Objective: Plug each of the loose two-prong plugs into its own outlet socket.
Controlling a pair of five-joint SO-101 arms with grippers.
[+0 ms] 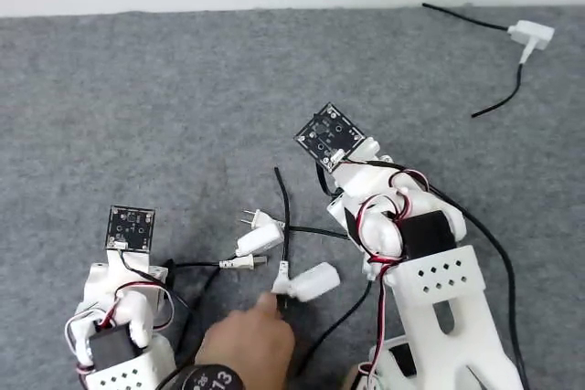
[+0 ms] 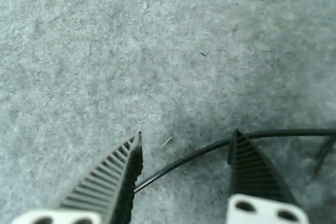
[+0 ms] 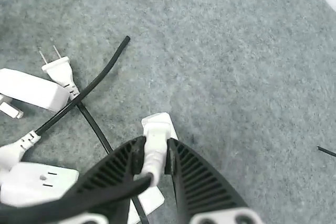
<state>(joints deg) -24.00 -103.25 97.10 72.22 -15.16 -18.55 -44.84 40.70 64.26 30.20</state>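
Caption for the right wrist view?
Right claw shut on a white plug; two-prong plug and outlet socket nearby on grey carpet.

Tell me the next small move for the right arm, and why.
Probably ease the right gripper, shut on a plug, toward the socket whose slots show, but only once the hand clears: in the high view its finger sits close beside that socket.

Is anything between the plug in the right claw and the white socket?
Yes: a black cable lies on the mat between the held plug and the outlet socket; a person's hand is close by.
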